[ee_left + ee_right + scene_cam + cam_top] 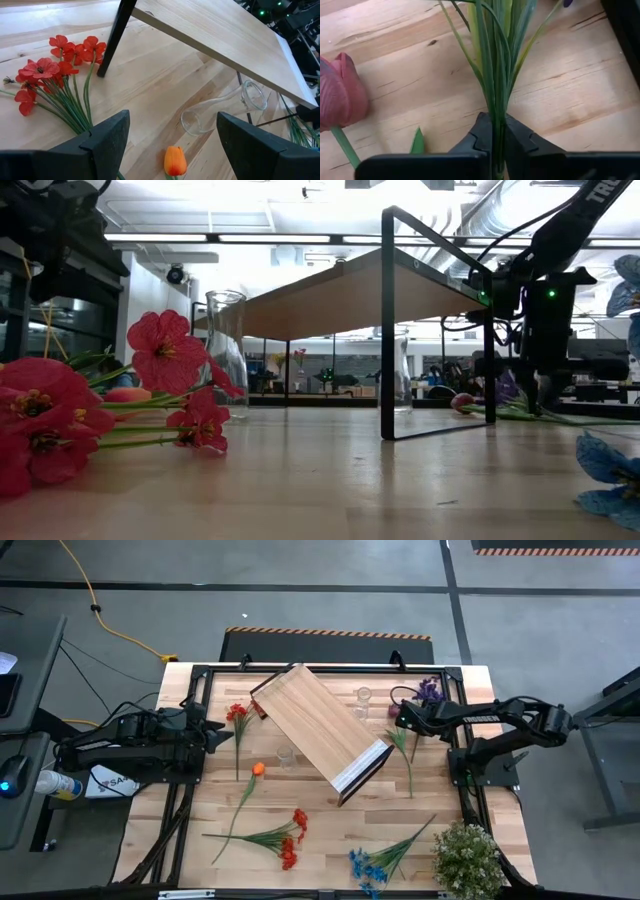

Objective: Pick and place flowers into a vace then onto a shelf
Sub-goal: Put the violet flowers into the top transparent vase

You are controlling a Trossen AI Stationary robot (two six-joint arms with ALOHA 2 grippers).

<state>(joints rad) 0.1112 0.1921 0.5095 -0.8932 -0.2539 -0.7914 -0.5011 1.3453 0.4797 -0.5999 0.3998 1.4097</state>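
My right gripper (401, 721) is shut on the green stems of a purple flower (430, 691) at the table's far right. A maroon tulip (340, 95) lies on the table beside it. The shelf (315, 725) stands slantwise on its dark frame in the middle. Near its left end my left gripper (170, 132) hangs open above the table and touches nothing. Red flowers (55, 60) and an orange tulip (174, 160) lie in front of it. One clear vase (287, 755) stands upright by the shelf, another (363, 697) at the far side. My right gripper pinches a bundle of thin green stems and leaves (496, 107) between its two fingers (520, 137). The fingers come steeply from above and lie across the stems. The stems run flat along the tabletop toward the purple bloom (568, 2).
Red-orange flowers (293, 837) and blue flowers (368, 866) lie near the front edge. A bushy pale-green potted plant (467, 858) stands at the front right corner. More green stems (406, 762) lie right of the shelf's white end.
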